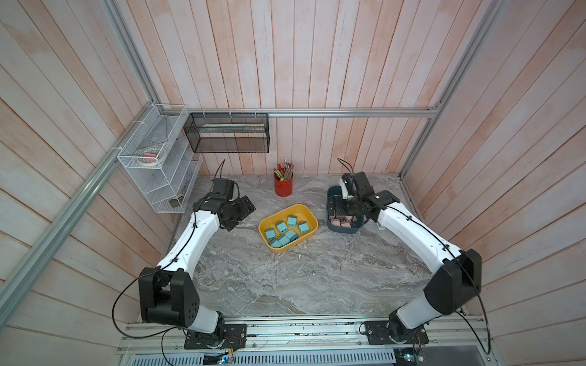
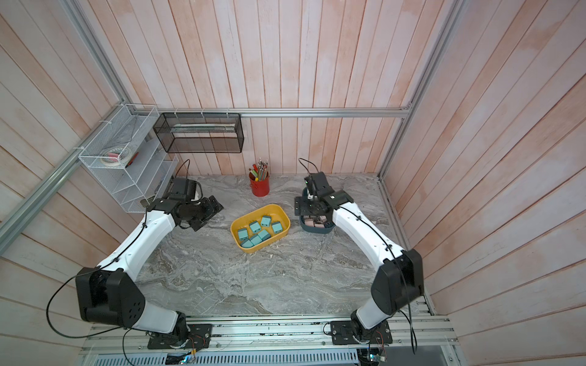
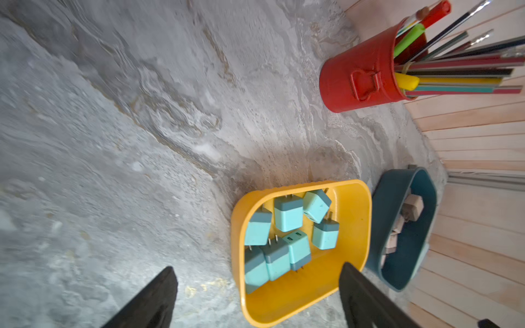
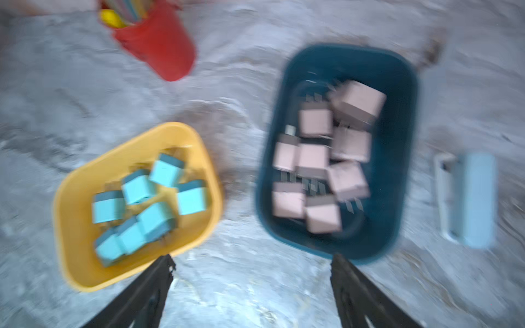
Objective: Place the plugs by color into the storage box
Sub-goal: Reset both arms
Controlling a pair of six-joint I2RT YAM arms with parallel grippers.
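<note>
Both pairs of fingers stand wide apart with nothing between them. The left gripper looks past its tips at the yellow box, which lies just ahead of the fingers and off toward one of them. Its long side runs roughly across the line the fingers point, and the teal plugs are heaped inside. The right gripper hangs near the blue box. That box also lies ahead of the fingers, lengthwise to them and beyond one tip, and the pink plugs are packed in it, though this wrist view is smeared. In both top views the right arm is the nearer one to the blue box, and the left arm stands a little apart from the yellow box. We see no loose plug on the table, so we judge the sorting done or nearly so. Beyond the blue box lies a pale blue thing that we cannot identify. If a plug remains, it is hidden from us.
</note>
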